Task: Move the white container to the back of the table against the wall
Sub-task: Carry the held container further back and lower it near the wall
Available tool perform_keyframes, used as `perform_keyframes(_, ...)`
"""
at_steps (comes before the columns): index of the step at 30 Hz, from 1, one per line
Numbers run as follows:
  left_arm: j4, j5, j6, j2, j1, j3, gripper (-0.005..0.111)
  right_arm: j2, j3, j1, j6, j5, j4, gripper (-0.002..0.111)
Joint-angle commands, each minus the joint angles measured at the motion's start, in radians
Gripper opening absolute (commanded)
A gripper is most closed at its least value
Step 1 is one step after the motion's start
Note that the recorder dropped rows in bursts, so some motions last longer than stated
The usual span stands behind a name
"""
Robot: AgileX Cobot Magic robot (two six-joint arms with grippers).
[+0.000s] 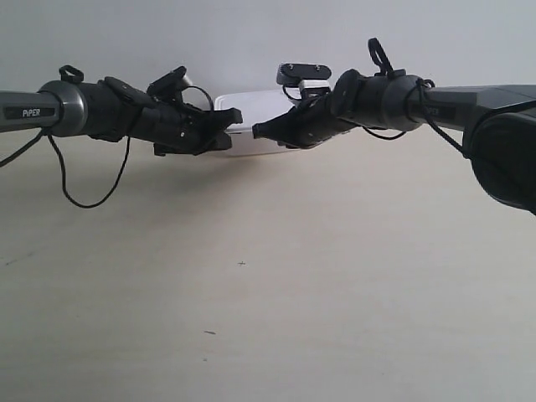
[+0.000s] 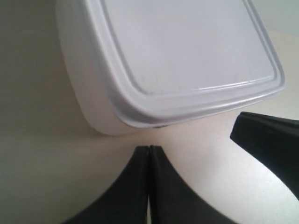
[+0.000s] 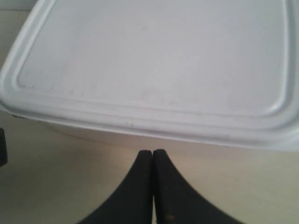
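Fingers pressed together, the left hand (image 2: 149, 149) and right hand (image 3: 153, 152) sit just before the white container (image 1: 251, 105), far back on the table (image 1: 251, 293) by the wall (image 1: 251, 33); the push looks nearly done, needing only an even nudge.

The exterior view sits high over the table (image 1: 251, 335), facing the wall (image 1: 251, 33) — the arms (image 1: 109, 109) enter from both sides. Both wrist views look down at a slant, very close on the white container (image 2: 187, 56) — which, with the table, all three views share.
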Motion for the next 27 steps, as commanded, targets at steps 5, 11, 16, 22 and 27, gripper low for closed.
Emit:
perform_keyframes(5,-0.014,0.006,0.005,0.028,-0.003,-0.063,0.0,0.008,-0.015,-0.005,-0.053,-0.016,0.013,0.0)
perform_keyframes(11,0.0,0.008,0.005,0.029,-0.003,-0.068,0.0,0.008,-0.015,-0.013,-0.052,0.02,0.007,0.0)
perform_keyframes(16,-0.002,-0.005,0.005,0.029,-0.003,-0.068,0.0,0.008,-0.015,-0.015,-0.085,0.087,0.003,0.0)
perform_keyframes(22,-0.002,-0.012,0.017,0.029,-0.003,-0.068,0.0,0.008,-0.015,-0.022,-0.092,0.116,-0.024,0.0)
perform_keyframes(27,-0.002,-0.024,0.036,0.03,-0.003,-0.068,0.0,0.008,-0.015,-0.042,0.041,0.111,-0.149,0.0)
